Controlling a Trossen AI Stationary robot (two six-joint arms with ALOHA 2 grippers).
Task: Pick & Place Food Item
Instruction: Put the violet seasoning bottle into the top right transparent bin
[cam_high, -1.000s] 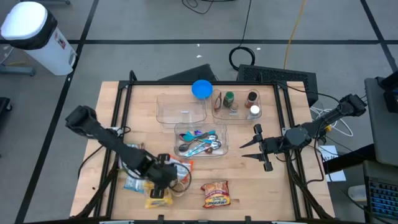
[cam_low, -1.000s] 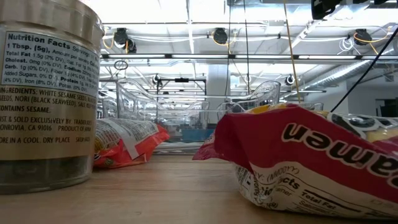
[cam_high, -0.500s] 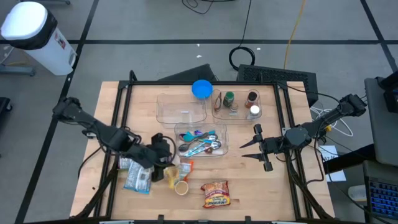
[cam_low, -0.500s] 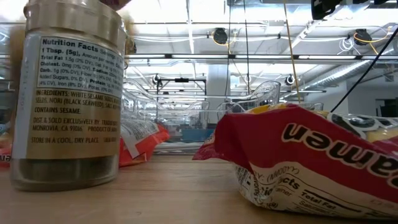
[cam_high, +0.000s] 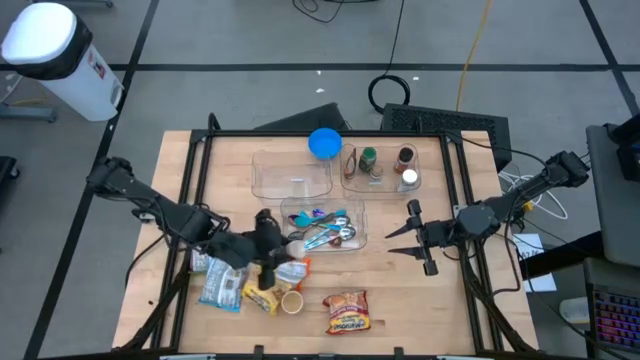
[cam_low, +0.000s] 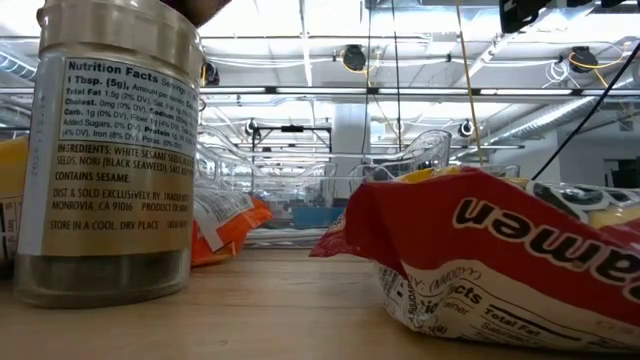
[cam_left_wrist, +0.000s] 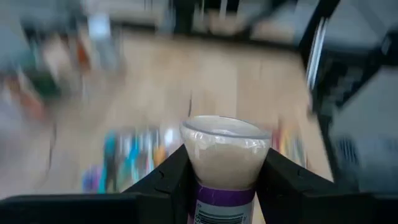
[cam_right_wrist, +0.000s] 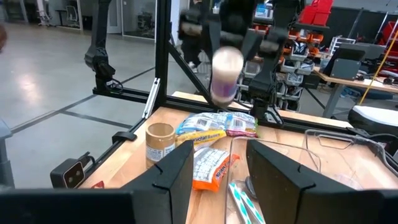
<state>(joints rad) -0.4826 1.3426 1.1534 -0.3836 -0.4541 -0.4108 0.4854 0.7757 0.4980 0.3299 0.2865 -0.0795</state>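
above the table, left end effector (cam_left_wrist: 225, 180) gripping a cup (cam_left_wrist: 226, 149), low view shows a jar (cam_low: 110, 150) and packets

The seasoning jar (cam_low: 110, 160) carries a label headed "Nutrition Facts", serving "1 Tbsp. (5g)", with "INGREDIENTS: WHITE SESAME SEEDS", "NORI (BLACK SEAWEED)", "CONTAINS SESAME" and "STORE IN A COOL, DRY PLACE". Beside the jar, the red packet (cam_low: 500, 255) shows the letters "amen" in large type and "Total Fat" in small print

Sesame jar (cam_low: 110, 160) upright on wood table (cam_low: 300, 310) (left), red ramen packet (cam_low: 490, 255) right.
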